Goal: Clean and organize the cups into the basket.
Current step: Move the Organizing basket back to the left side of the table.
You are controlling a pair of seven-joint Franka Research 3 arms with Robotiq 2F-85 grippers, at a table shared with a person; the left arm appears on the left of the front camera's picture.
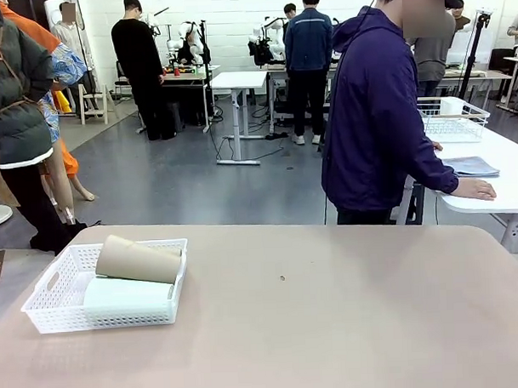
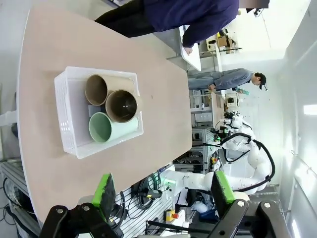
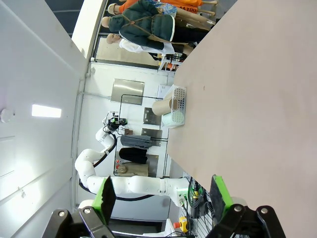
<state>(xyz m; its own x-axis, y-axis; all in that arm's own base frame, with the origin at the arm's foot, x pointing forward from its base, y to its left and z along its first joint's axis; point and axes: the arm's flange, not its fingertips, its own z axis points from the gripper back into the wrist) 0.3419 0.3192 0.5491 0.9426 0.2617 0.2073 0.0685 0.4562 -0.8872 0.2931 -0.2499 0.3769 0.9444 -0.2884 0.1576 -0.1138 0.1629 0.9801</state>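
I find the cups lying in the basket (image 1: 55,313) at my ten o'clock: tan cup (image 1: 138,259), mint cup (image 1: 126,294). Left gripper (image 2: 161,191) and right gripper (image 3: 162,194) stand wide, empty. I judge them light, rigid, slippery; grip mid-wall.

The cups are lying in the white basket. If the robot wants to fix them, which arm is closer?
Probably the left. The basket sits on the robot's left side of the table, and the open left gripper looks at a slant on the mint cup and tan cups. The open right gripper sees them far off.
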